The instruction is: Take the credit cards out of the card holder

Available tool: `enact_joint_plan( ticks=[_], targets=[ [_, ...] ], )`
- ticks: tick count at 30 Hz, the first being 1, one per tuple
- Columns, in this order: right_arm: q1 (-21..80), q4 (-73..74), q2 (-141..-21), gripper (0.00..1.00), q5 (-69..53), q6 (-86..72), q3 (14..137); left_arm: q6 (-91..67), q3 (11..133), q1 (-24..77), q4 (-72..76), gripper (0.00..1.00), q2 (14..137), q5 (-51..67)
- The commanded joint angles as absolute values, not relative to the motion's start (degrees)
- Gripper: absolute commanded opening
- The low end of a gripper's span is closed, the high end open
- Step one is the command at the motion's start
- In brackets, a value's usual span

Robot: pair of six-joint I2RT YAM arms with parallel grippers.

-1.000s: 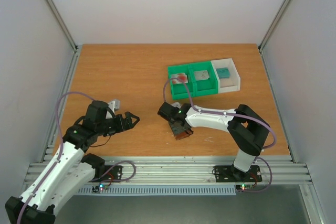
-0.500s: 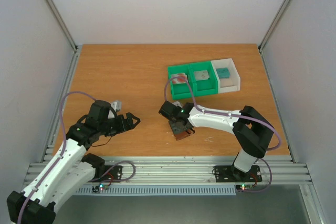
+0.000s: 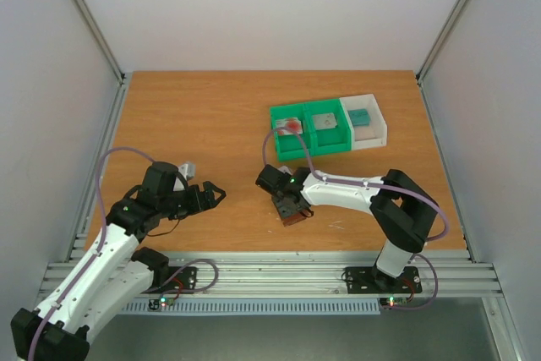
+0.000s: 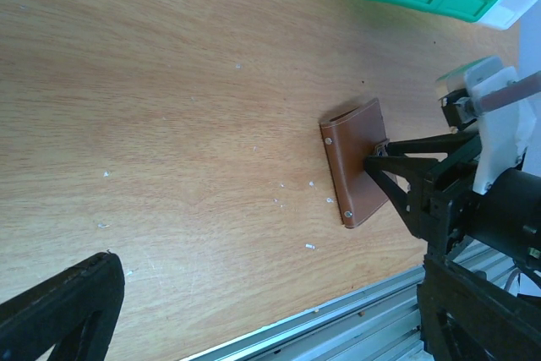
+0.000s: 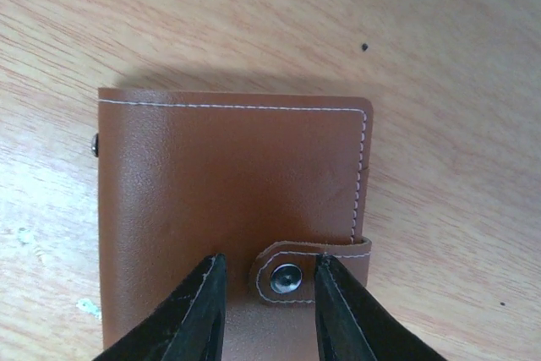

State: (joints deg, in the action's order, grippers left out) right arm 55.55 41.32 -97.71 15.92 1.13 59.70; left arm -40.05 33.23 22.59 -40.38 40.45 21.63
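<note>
The brown card holder [image 5: 228,175] lies flat and shut on the wooden table [image 3: 194,116], near the front edge. The right gripper [image 5: 270,261] hangs just over it. Its two fingers [image 5: 199,319] stand a little apart with the small snap tab [image 5: 287,278] between them, and they do not pinch it. The left gripper [image 3: 213,192] is well off to the left, with its fingers spread wide and nothing in them. The pale card with a red blot [image 3: 292,125] and the grey card [image 3: 324,120] sit in the green tray [image 3: 308,146], one in each half. The teal card [image 3: 361,116] sits in the white tray [image 3: 376,138] right beside it.
</note>
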Motion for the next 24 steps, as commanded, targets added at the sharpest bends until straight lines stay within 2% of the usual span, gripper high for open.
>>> enact_joint_plan(
  ticks=[1, 4, 7, 10, 20, 24],
  targets=[
    [55.2, 40.5, -100.2, 0.3, 16.9, 0.6, 58.8, -39.4, 33.1, 22.9, -38.5, 0.95, 39.8, 22.2],
    [55.2, 41.5, -101.4, 0.23, 18.4, 0.1, 58.7, -39.5, 33.0, 22.9, -38.6, 0.95, 39.7, 22.2],
    [55.2, 42.2, -101.4, 0.09, 19.1, 0.1, 58.8, -39.5, 33.1, 22.9, -38.6, 0.95, 39.5, 22.3],
    [55.2, 42.8, -101.0, 0.01, 19.1, 0.1, 59.3, -38.8, 33.7, 22.8, -39.7, 0.95, 39.4, 21.8],
    [55.2, 42.2, -97.3, 0.01, 12.3, -2.7, 60.8, -39.7, 34.3, 22.9, -40.3, 0.93, 39.5, 21.9],
    [55.2, 41.2, -94.4, 0.01, 7.8, -4.8, 61.7, -40.9, 31.3, 22.9, -34.1, 0.84, 41.4, 27.3]
  ],
)
